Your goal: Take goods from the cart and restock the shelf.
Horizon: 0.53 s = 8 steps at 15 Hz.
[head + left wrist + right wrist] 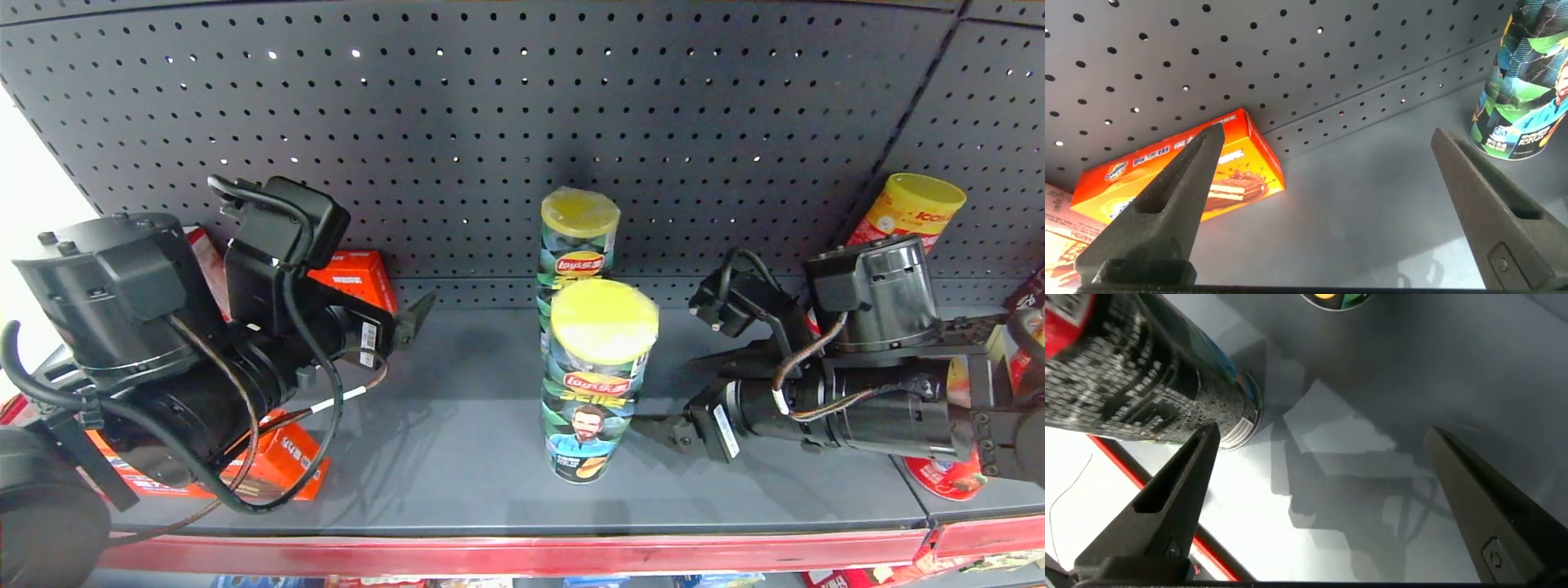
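On the dark grey metal shelf point(457, 457), two tall printed cardboard chip cans with yellow plastic lids stand upright, one behind the other. The front can point(600, 376) is mid-shelf; the rear can point(578, 237) is close to the perforated back panel point(490, 106).

Right end effector point(1321, 434): jaws spread wide, nothing between them, low over the shelf just beside the front can, one finger against it. Left end effector point(1327, 139): also spread and empty, well left of the cans, near the orange cardboard biscuit box point(1192, 167) by the back panel.

Judgement: the front can looks placed, so the step is clearing out for the next item. Draw the right arm straight back from the shelf with the jaws wide and no sideways sweep; a tall narrow can will tip at a light knock and could take the rear one with it.

Containers: both cans are lidded, contents unseen. The orange box is closed, as is a second orange box point(282, 465) at the front left edge. A red can with a yellow lid point(906, 212) at the far right is capped too.
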### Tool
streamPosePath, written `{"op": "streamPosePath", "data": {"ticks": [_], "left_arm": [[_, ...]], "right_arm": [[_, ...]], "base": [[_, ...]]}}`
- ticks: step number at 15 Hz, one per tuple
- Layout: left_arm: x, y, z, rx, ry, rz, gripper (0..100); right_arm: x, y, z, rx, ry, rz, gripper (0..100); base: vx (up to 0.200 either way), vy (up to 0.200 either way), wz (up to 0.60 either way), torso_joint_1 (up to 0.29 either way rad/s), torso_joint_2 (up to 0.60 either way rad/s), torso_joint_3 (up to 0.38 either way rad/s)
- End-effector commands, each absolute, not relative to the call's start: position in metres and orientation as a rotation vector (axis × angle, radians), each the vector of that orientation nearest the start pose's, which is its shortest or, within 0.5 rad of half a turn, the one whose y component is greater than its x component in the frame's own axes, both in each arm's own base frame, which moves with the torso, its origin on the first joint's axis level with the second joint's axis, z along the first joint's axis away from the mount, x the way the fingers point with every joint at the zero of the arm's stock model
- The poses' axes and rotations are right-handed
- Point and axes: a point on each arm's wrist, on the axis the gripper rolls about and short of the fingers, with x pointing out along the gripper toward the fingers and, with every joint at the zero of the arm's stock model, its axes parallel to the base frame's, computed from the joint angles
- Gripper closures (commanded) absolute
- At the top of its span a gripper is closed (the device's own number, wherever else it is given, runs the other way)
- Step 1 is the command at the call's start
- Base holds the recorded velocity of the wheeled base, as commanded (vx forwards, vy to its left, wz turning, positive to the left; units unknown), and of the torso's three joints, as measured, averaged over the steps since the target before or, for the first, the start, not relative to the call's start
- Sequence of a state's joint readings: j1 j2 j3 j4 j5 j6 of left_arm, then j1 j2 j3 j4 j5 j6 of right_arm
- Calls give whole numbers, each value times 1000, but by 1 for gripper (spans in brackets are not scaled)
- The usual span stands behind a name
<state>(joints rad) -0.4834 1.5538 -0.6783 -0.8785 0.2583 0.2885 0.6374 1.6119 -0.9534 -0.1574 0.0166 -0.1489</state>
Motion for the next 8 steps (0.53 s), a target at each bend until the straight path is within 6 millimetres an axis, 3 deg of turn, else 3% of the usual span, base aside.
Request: {"op": "streamPosePath", "data": {"ticks": [1, 8], "left_arm": [[239, -119, 214, 287, -34, -222, 0], [237, -118, 213, 288, -31, -221, 0]], "right_arm": [[232, 173, 202, -298, 443, 679, 0], [230, 169, 209, -290, 415, 658, 0]], "base": [[0, 0, 0, 0, 0, 0], [0, 0, 0, 0, 0, 0]]}}
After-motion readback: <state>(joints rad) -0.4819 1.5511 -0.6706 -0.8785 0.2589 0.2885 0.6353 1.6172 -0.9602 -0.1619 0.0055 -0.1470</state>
